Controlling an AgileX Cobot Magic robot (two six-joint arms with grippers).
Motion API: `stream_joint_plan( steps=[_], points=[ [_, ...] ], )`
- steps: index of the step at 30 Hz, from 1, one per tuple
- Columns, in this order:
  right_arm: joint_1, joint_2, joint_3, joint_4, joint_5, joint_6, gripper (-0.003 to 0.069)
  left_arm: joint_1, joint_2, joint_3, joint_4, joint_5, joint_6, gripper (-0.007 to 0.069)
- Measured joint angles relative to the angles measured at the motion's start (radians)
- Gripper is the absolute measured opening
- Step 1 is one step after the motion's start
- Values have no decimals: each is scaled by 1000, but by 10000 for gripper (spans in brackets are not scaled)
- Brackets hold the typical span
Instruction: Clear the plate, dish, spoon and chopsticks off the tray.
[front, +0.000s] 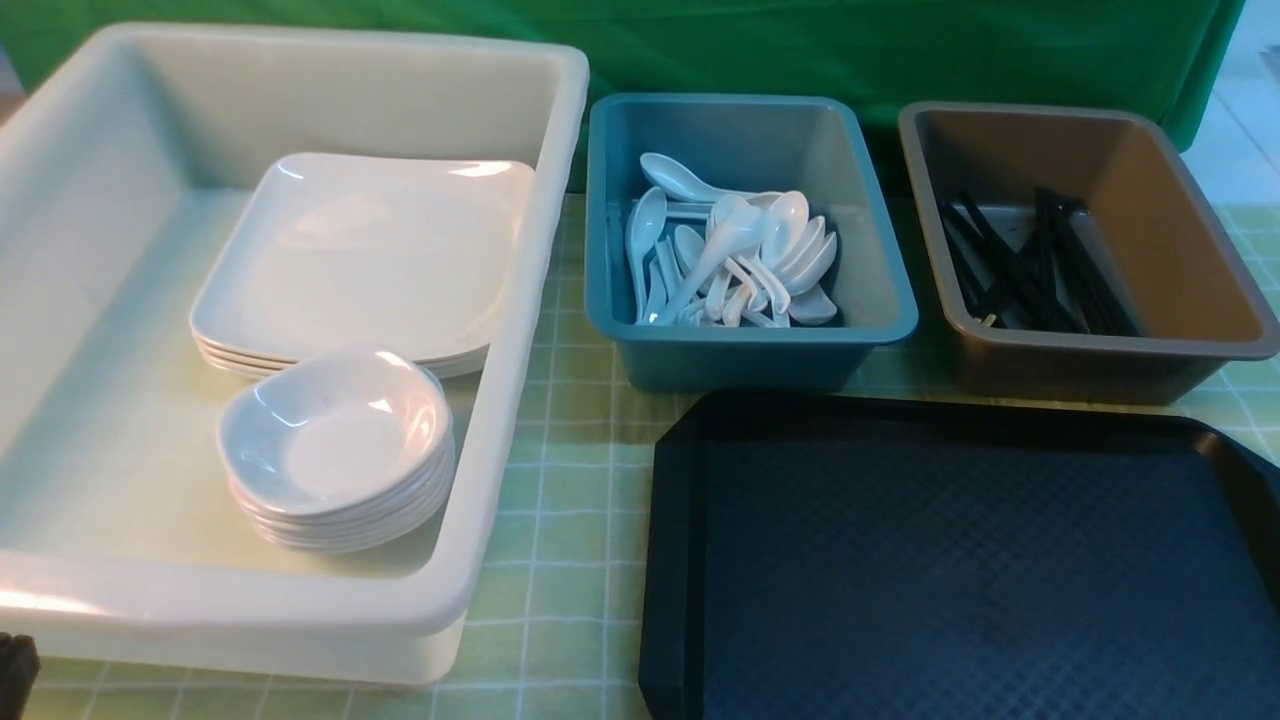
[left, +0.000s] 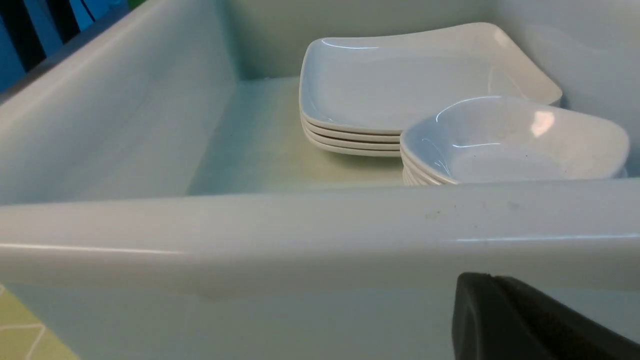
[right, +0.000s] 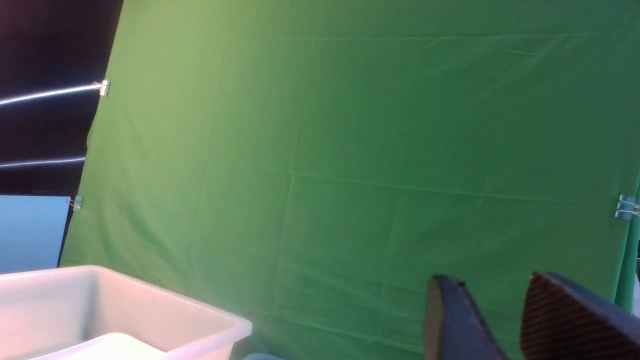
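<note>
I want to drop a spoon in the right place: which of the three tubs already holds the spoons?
The blue tub in the middle. The white tub to its left holds plates and dishes; the brown tub to its right holds black chopsticks.

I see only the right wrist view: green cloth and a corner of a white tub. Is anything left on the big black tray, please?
Observer: No. In the front view, the visible part of the big black textured plastic tray carries nothing.
Operator: Where are the chopsticks?
Observer: The thin black chopsticks lie in the brown rectangular plastic tub.
Operator: And the left gripper?
Observer: The left gripper is shut, just outside the near wall of the large white plastic tub.
</note>
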Motion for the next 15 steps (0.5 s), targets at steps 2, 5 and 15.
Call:
stream_joint_plan(
  steps=[2, 5, 15],
  points=[
    [0, 0, 0, 0, 0, 0, 216, 0, 0, 0, 0, -1, 0, -14],
    [0, 0, 0, 0, 0, 0, 227, 0, 0, 0, 1, -1, 0, -13],
    [0, 0, 0, 0, 0, 0, 235, 0, 0, 0, 2, -1, 0, -13]
  ],
)
